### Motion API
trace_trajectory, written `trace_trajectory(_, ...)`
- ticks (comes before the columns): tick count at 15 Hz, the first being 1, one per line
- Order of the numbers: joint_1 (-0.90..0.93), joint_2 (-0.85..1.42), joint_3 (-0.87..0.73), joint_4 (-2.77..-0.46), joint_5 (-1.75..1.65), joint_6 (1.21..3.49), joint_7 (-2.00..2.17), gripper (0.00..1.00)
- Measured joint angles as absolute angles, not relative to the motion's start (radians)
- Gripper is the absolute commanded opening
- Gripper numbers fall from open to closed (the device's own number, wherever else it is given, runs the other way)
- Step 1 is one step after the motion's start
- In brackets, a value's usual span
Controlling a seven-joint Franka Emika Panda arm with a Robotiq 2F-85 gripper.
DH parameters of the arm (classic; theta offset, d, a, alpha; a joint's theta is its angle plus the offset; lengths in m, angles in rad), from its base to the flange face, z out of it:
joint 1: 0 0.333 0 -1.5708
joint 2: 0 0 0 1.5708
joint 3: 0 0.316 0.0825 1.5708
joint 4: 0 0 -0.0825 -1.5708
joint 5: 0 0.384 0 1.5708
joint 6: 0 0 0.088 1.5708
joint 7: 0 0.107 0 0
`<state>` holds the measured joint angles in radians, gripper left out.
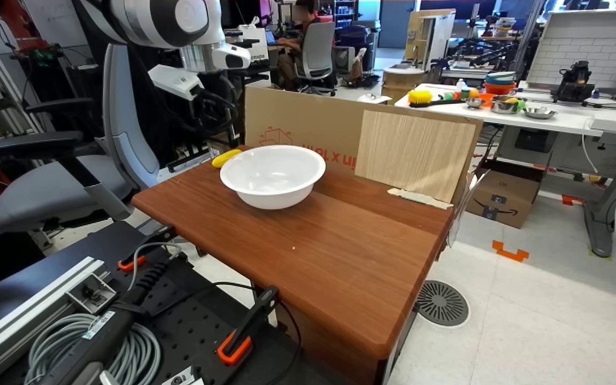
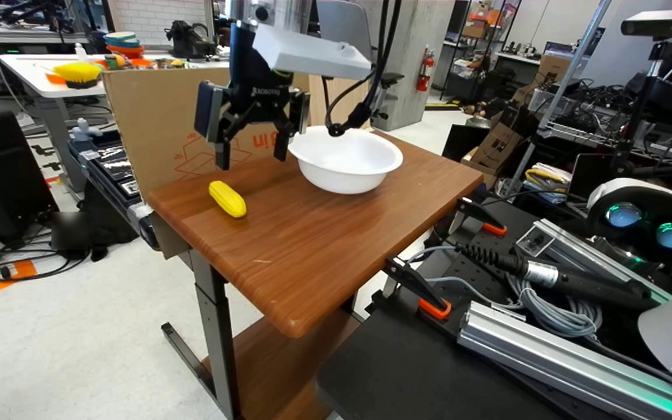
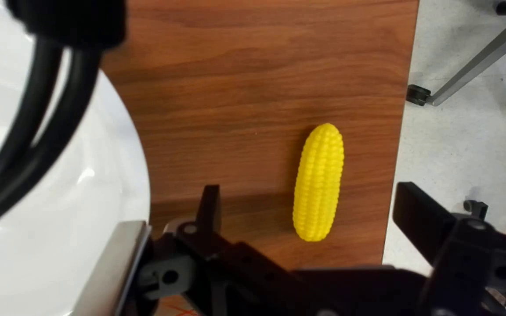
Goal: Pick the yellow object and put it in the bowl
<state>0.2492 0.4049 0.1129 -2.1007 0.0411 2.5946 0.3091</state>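
Note:
The yellow object is a corn-shaped piece with a bumpy surface. It lies on the brown table near an edge, in both exterior views (image 1: pixel 226 158) (image 2: pixel 228 199) and in the wrist view (image 3: pixel 318 184). In an exterior view the bowl partly hides it. The white bowl (image 1: pixel 273 184) (image 2: pixel 347 169) stands upright beside it, apart from it; the bowl also fills the left of the wrist view (image 3: pixel 108 175). My gripper (image 2: pixel 252 153) is open and empty, above the table between corn and bowl. In the wrist view the corn shows between the spread fingertips (image 3: pixel 308 188), below them.
A cardboard sheet (image 1: pixel 308 109) stands along one side of the table (image 1: pixel 308 262), with a light wood panel (image 1: pixel 415 155) leaning on it. Orange-black clamps (image 1: pixel 249 326) (image 2: pixel 420 286) grip another table edge. A grey office chair (image 1: pixel 67 182) stands nearby. Black cables (image 2: pixel 371 87) hang by the wrist.

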Motion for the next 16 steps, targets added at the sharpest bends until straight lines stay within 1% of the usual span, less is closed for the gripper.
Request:
trace_trajectory(7,0.289,0.497,0.092,-2.023,0.002,2.594,0.349,1.00)
trace_trajectory(16,0.289,0.616,0.010,-1.866,0.002,2.585,0.415,1.00)
